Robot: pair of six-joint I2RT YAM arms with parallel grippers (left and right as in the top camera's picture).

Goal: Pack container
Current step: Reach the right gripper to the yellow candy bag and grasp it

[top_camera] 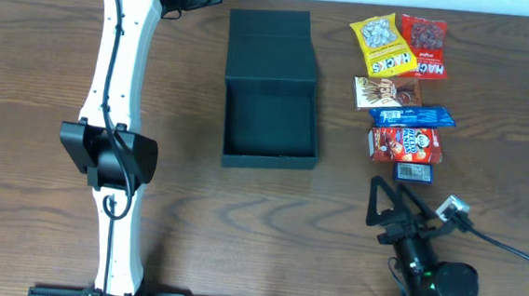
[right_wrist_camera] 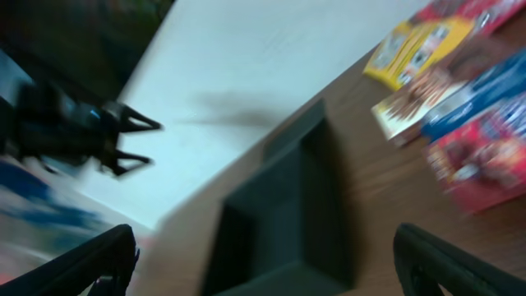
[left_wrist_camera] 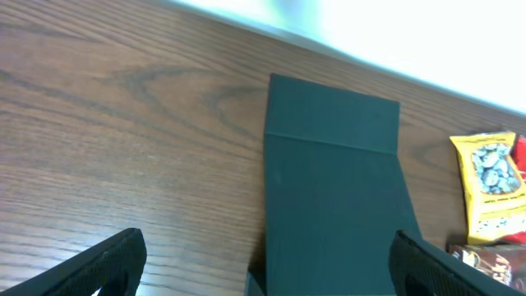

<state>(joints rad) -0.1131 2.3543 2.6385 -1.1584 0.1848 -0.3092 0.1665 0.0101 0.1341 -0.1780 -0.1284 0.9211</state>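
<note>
Packing isn't started: the container [top_camera: 271,120] is sitting open and empty, its lid flap [top_camera: 270,41] lying flat on the table [top_camera: 45,77]. The right gripper [right_wrist_camera: 263,234] is hanging with jaws spread full and gripping nothing. The container is lying ahead of it, slightly left, and the snack packets [top_camera: 387,91] are running in a column ahead-right. The left gripper [left_wrist_camera: 267,238] is also gaping wide and empty, hovering with the lid flap straight ahead between its fingers and the yellow packet [left_wrist_camera: 491,185] off to its right.

I'm reading this as first pick pending. The right gripper is looking best placed, since the small dark packet [top_camera: 413,172] is lying nearest its tips. The next move is calling for a drop onto one packet only. They're lying touching or overlapping, so finger room between them is looking tight. Bare wood between the right gripper and the container is giving an open carry lane, but the container's near wall is going to need clearing.
</note>
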